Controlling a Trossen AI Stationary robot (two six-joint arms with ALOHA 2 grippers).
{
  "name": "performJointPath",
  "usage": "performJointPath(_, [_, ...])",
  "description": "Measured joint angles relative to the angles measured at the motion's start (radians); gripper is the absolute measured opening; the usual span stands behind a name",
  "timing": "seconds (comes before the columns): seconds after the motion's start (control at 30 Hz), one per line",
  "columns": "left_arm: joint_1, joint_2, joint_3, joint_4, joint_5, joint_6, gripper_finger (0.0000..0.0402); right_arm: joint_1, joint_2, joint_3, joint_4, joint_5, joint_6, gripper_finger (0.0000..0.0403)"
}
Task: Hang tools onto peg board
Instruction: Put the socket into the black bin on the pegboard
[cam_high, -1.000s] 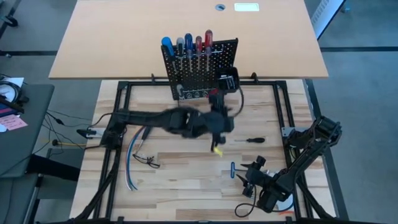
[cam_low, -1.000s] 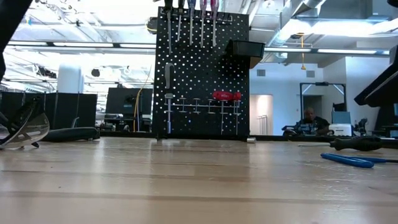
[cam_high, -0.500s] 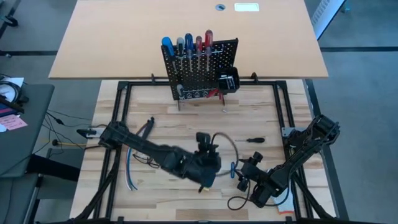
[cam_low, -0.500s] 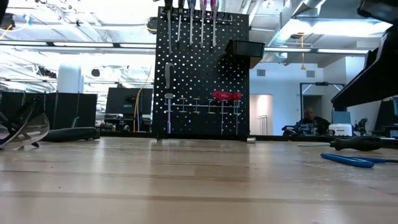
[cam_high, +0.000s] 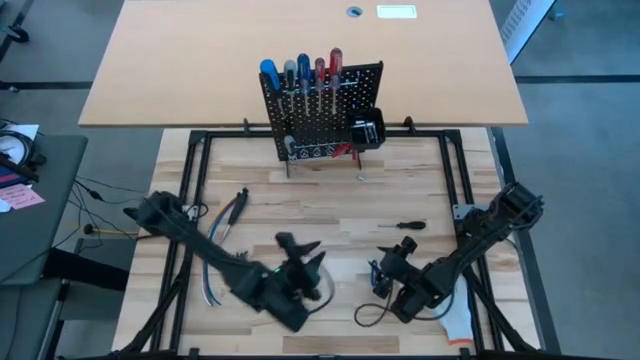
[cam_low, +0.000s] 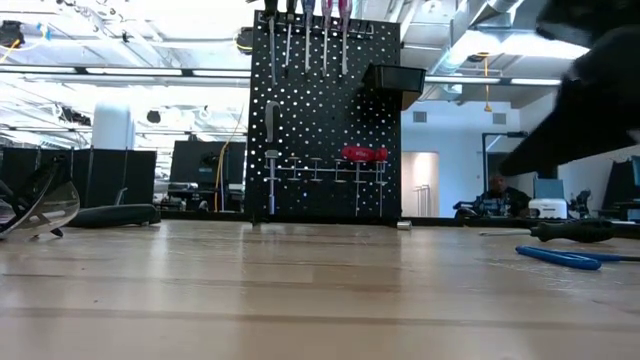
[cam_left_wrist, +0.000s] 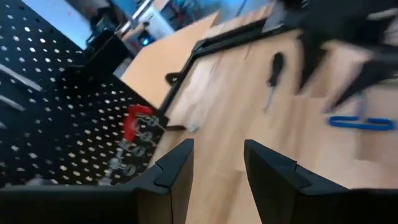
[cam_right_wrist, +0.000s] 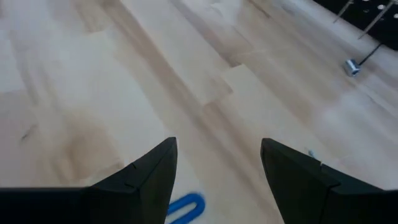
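Note:
The black peg board (cam_high: 322, 110) stands upright at the table's far side. Several screwdrivers (cam_high: 300, 72) hang along its top and red pliers (cam_low: 363, 154) hang low on it. A black screwdriver (cam_high: 408, 225) lies flat on the table right of centre. A blue-handled tool (cam_low: 565, 257) lies flat nearer the front. My right gripper (cam_high: 383, 268) is open just above the blue tool (cam_right_wrist: 183, 207). My left gripper (cam_high: 298, 244) is open and empty near the table's front centre, pointing to the right, past the board (cam_left_wrist: 50, 112).
A bundle of coloured cables (cam_high: 215, 268) lies at the front left. A white glove (cam_high: 460, 322) lies at the front right under the right arm. A small black bin (cam_high: 366, 131) hangs on the board's right side. A black frame (cam_high: 190, 160) borders the table.
My left gripper has swung away from the peg board toward the table's near edge and to the left, staying empty. My right gripper has edged toward the table's left, over the blue tool.

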Motion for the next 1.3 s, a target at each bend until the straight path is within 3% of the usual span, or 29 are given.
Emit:
performJointPath(0.17, [-0.058,-0.112,-0.155,0.189,-0.024,0.031,0.0136,-0.042,0.0,0.0,0.029,-0.001,0.0,0.024])
performJointPath(0.4, [-0.065,-0.166,-0.191,0.308,-0.072,0.089,0.0136,-0.09,0.0,0.0,0.062,0.0,0.0,0.024])
performJointPath(0.87, [0.0,-0.162,-0.193,0.324,-0.042,0.119,0.0136,-0.157,0.0,0.0,0.12,-0.001,0.0,0.024])
performJointPath(1.3, [-0.012,-0.162,-0.192,0.331,-0.021,0.161,0.0136,-0.174,0.0,0.0,0.132,-0.001,0.001,0.024])
